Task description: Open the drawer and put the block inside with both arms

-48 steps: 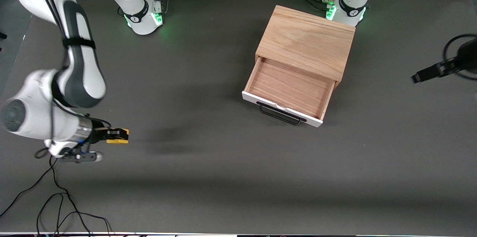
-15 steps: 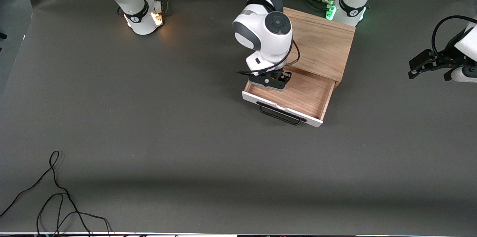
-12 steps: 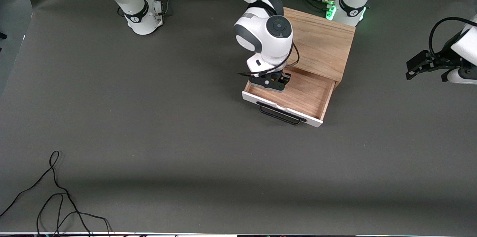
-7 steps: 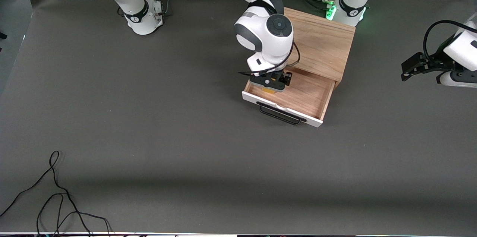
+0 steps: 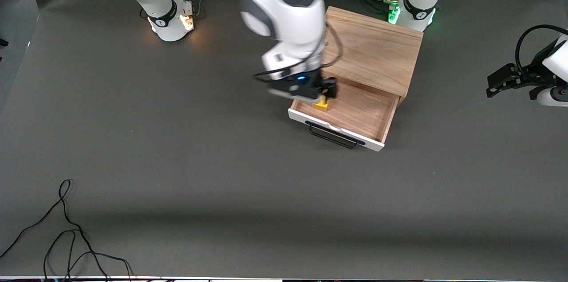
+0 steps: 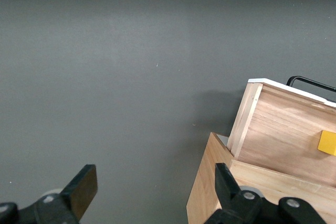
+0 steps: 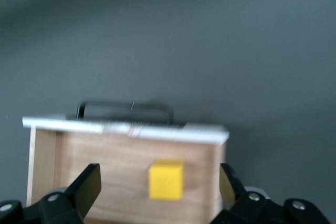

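Observation:
The drawer (image 5: pixel 355 111) stands pulled out of the light oak box (image 5: pixel 372 47), its white front panel (image 5: pixel 335 130) and black wire handle (image 5: pixel 333 137) facing the front camera. The yellow block (image 5: pixel 321 104) lies on the drawer's floor, near the corner toward the right arm's end. My right gripper (image 5: pixel 323 95) hangs open and empty well above the block. The right wrist view shows the block (image 7: pixel 166 180) between its spread fingers (image 7: pixel 89 184). My left gripper (image 5: pixel 506 80) waits open over the table, off the left arm's end of the box. Its wrist view shows the drawer (image 6: pixel 283 140) and block (image 6: pixel 328 142).
A loose black cable (image 5: pixel 66 220) lies on the grey table near the front corner at the right arm's end. The arms' bases (image 5: pixel 171 18) stand along the table's back edge, the left arm's base (image 5: pixel 410 11) right against the oak box.
My right gripper carried the block to the drawer, lowered into it, opened and let go. It has now risen, leaving the block on the drawer floor. My left arm shifted slightly.

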Controlling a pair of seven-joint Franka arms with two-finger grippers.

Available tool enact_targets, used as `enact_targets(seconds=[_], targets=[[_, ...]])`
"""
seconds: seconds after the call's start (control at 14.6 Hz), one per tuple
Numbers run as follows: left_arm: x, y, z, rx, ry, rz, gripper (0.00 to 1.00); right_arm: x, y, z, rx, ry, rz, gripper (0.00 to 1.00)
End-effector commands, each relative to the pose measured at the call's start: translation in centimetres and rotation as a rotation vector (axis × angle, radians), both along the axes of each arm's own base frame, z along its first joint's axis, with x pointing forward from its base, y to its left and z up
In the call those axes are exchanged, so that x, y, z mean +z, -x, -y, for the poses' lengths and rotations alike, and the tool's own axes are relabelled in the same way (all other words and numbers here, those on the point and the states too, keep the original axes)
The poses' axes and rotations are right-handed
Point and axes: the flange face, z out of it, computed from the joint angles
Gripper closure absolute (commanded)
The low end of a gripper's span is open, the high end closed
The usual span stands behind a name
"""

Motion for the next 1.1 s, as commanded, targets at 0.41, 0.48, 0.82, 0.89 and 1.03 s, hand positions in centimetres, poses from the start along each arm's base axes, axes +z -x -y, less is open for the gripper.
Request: enact_targets(seconds=[0.41, 0.48, 0.82, 0.89, 1.03], targets=[[-0.9, 1.4, -0.3, -0.031, -0.055, -0.07, 0.0, 7.4, -6.2, 35.9, 0.219, 0.059, -0.03, 0.0], [-0.9, 1.4, -0.4, -0.03, -0.056, -0.071, 0.0, 7.2, -5.9, 39.3, 0.215, 0.049, -0.042, 0.0], [-1.0, 1.3, -0.1, -0.03, -0.044, -0.07, 0.0, 6.8, -5.7, 50.8, 0.227, 0.039, -0.065, 0.0], [-1.3, 1.3, -0.1, -0.03, -0.041, -0.078, 0.0, 6.9, -5.7, 51.0, 0.239, 0.035, -0.065, 0.0], [-1.7, 1.3, 0.2, -0.036, -0.04, -0.09, 0.0, 7.1, -5.7, 50.5, 0.258, 0.039, -0.063, 0.0]])
